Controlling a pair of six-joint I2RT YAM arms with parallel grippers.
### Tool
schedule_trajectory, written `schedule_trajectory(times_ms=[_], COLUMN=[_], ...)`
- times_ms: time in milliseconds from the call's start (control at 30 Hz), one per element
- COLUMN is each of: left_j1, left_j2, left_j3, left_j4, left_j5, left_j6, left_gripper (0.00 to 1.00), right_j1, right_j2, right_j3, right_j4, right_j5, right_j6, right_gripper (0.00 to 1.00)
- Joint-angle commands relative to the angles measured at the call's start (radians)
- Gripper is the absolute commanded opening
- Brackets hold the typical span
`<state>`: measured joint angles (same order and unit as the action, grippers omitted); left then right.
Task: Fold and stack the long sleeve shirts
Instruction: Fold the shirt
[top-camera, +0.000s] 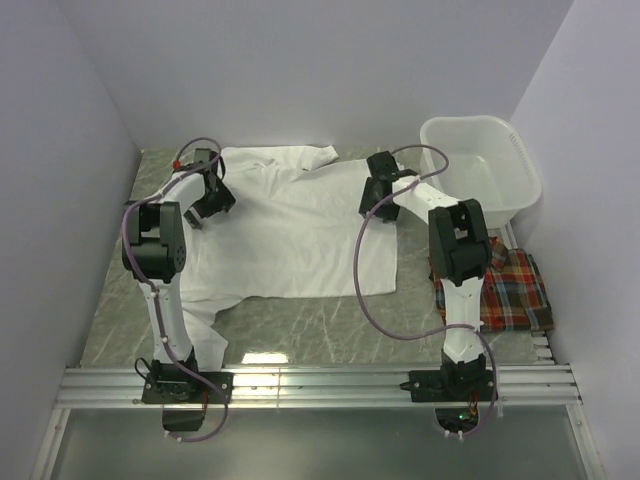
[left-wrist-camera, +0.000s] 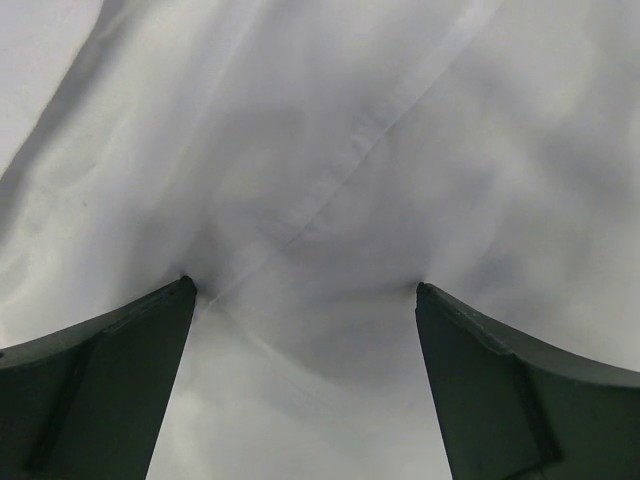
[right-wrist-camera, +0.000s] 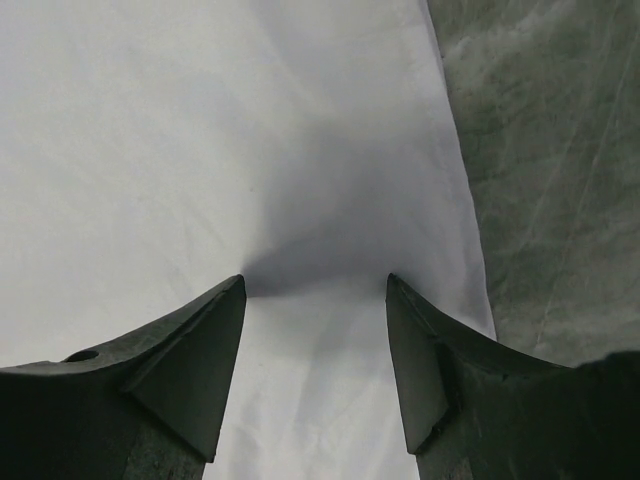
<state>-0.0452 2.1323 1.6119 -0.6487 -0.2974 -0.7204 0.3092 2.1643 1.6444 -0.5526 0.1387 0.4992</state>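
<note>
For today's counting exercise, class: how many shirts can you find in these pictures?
2. The white shirt lies spread across the middle of the table; the plaid shirt lies at its right edge. Others could be hidden underneath.

The white shirt is thin, matt woven cloth with a stitched seam. The plaid shirt at near right is matt cloth too. The far-right basin is smooth, faintly glossy white plastic. The tabletop looks like grey marbled stone with a slight sheen. The near rail is brushed metal. The fingers of the left tool look like dark, matt plastic.
</note>
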Motion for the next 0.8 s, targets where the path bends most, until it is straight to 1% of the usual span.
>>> schedule_trajectory(times_ms=[0,33,67,100,133,167,233,267,300,333,367,400,433,467,533,567,600,667,700,767], left_j1=[0.015,0.015,0.015,0.015,0.015,0.015,0.015,0.015,0.015,0.015,0.016,0.021,0.027,0.037,0.096,0.119,0.17,0.217,0.249,0.28], left_j2=[0.003,-0.024,-0.055,-0.131,-0.176,-0.268,-0.363,-0.453,-0.497,-0.538,-0.614,-0.652,-0.688,-0.751,-0.811,-0.86,-0.88,-0.922,-0.93,-0.937], left_j3=[0.013,0.002,-0.01,-0.047,-0.072,-0.099,-0.193,-0.226,-0.295,-0.332,-0.371,-0.451,-0.495,-0.579,-0.665,-0.741,-0.774,-0.841,-0.859,-0.889], left_j4=[0.007,0.011,0.012,0.014,0.015,0.015,0.011,0.001,-0.008,-0.014,-0.025,-0.029,-0.032,-0.035,-0.031,-0.026,-0.017,-0.009,0.003,0.015], left_j5=[0.063,0.066,0.072,0.079,0.076,0.075,0.051,0.043,0.029,0.005,-0.008,-0.02,-0.028,-0.025,-0.023,-0.014,-0.002,0.006,0.004,0.02], left_j6=[0.002,0.003,0.003,-0.004,-0.016,-0.022,-0.037,-0.043,-0.05,-0.065,-0.068,-0.074,-0.091,-0.093,-0.106,-0.108,-0.108,-0.102,-0.1,-0.093], left_gripper=[0.99,0.99,0.99,0.99,0.99,0.99,0.99,0.99,0.99,0.99,0.99,0.99,0.99,0.99,0.99,0.99,0.99,0.99,0.99,0.99], right_j1=[-0.012,-0.01,-0.012,-0.01,-0.012,-0.01,-0.01,-0.012,-0.009,-0.009,-0.01,-0.009,-0.009,-0.009,-0.01,-0.01,-0.01,-0.01,-0.013,-0.01], right_j2=[-0.015,-0.039,-0.097,-0.13,-0.164,-0.234,-0.306,-0.372,-0.406,-0.44,-0.498,-0.527,-0.558,-0.616,-0.676,-0.736,-0.765,-0.828,-0.846,-0.882], right_j3=[0.032,0.019,-0.015,-0.035,-0.058,-0.111,-0.176,-0.242,-0.28,-0.319,-0.389,-0.424,-0.461,-0.535,-0.606,-0.676,-0.71,-0.788,-0.81,-0.868], right_j4=[-0.049,-0.029,-0.023,-0.014,-0.007,-0.003,0.014,0.017,0.023,0.026,0.028,0.026,0.029,0.037,0.048,0.057,0.074,0.083,0.088,0.098], right_j5=[-0.008,-0.008,-0.008,-0.005,-0.001,-0.001,-0.005,-0.007,-0.008,-0.013,-0.013,-0.014,-0.028,-0.037,-0.053,-0.062,-0.07,-0.074,-0.077,-0.091], right_j6=[-0.021,-0.028,-0.028,-0.028,-0.024,-0.021,-0.011,-0.007,-0.002,0.01,0.015,0.019,0.033,0.041,0.065,0.073,0.081,0.096,0.098,0.104], right_gripper=[0.66,0.66,0.66,0.67,0.67,0.67,0.68,0.68,0.68,0.68,0.68,0.68,0.67,0.67,0.66,0.65,0.65,0.64,0.64,0.64])
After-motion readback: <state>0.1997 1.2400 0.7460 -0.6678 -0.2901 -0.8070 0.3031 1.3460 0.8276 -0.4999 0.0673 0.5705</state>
